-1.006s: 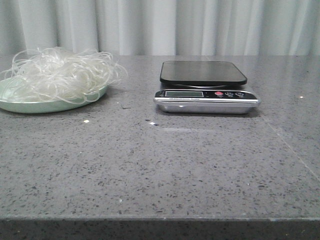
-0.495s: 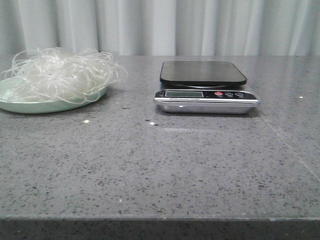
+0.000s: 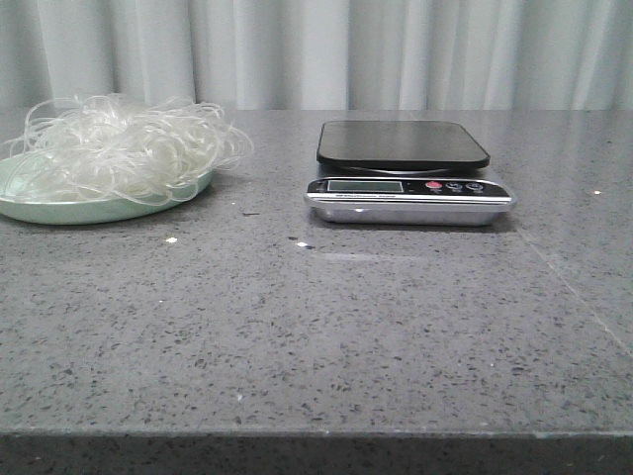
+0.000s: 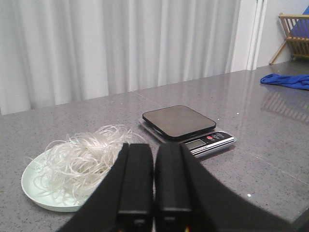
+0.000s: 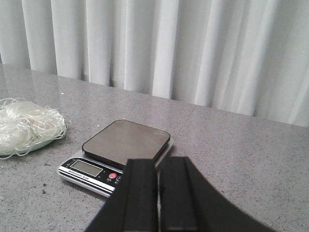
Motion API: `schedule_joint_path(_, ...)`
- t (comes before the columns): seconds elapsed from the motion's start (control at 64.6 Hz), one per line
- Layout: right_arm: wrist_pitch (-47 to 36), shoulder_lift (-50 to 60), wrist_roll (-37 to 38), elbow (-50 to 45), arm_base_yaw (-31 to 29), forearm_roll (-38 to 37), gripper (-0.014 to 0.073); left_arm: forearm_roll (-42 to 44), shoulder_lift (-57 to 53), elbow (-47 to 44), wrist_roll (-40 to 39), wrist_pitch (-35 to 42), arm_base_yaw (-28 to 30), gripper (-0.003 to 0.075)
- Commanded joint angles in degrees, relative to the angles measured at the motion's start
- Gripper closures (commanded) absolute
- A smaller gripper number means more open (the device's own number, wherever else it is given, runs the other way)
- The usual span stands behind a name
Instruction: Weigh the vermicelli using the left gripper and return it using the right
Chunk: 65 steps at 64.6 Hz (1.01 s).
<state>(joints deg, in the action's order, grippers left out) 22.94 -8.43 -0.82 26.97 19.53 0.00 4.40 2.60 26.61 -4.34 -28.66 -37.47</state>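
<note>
The vermicelli (image 3: pixel 119 148) is a fluffy whitish tangle lying on a pale mint-green plate (image 3: pixel 59 210) at the far left of the table. It also shows in the left wrist view (image 4: pixel 79 159) and the right wrist view (image 5: pixel 26 125). A kitchen scale (image 3: pixel 406 170) with a black platform stands at the middle back, its platform bare. My left gripper (image 4: pixel 154 147) is shut and empty, held short of the plate. My right gripper (image 5: pixel 158 163) is shut and empty, held short of the scale (image 5: pixel 118 154). Neither gripper shows in the front view.
A grey speckled stone table (image 3: pixel 316 327) carries everything. White curtains (image 3: pixel 396 49) hang behind it. In the left wrist view a blue cloth (image 4: pixel 287 80) lies at the far side of the table and a wooden rack (image 4: pixel 294 29) stands beyond it.
</note>
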Motion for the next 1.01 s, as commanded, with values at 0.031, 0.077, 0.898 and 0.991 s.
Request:
schedule_joint_path(0.031,-5.05,-0.64,0.05,1.37,-0.43,0.00,0.0412,-0.06,0.73,1.40,-0.60,4.53,0.05,0.0588)
schedule_joint_path(0.077,-5.05,-0.64,0.05,1.37,-0.43,0.00,0.0412,-0.06,0.73,1.40,-0.60,4.53,0.05,0.0588)
schedule_joint_path(0.898,-5.05,-0.64,0.05,1.37,-0.43,0.00,0.0412,-6.28,-0.85,-22.52,0.43,37.77,29.32,0.0588)
schedule_joint_path(0.991,-5.10,-0.64,0.05,1.37,-0.43,0.00,0.0412,-8.73,-3.52,-26.42,-0.83,40.43,35.96,0.0588)
